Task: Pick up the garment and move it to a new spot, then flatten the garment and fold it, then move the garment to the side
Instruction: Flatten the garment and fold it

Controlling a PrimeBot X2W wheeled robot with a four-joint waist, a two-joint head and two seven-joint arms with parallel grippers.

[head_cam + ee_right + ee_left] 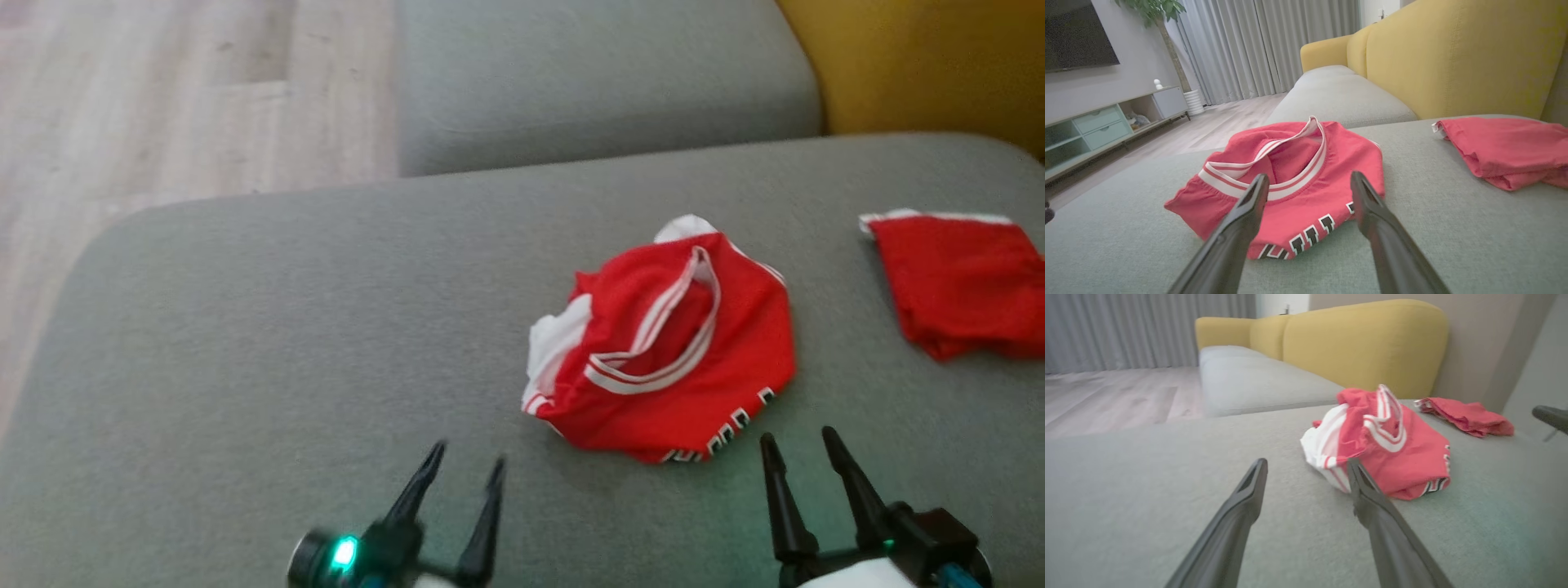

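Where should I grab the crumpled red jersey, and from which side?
Probably the white-striped neckband: it stands up in a loop off the crumpled jersey, giving a free edge to pinch. Come from the near side with the open right gripper, which points at it.

Black white-edged lettering on the red garment (1339, 163), cut off by a fold, not legible

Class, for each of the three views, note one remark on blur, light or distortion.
Head view: soft throughout, the left end effector smeared most. Left wrist view: hazy, the jersey washed pinkish. Right wrist view: sharpest, the black lettering clear.
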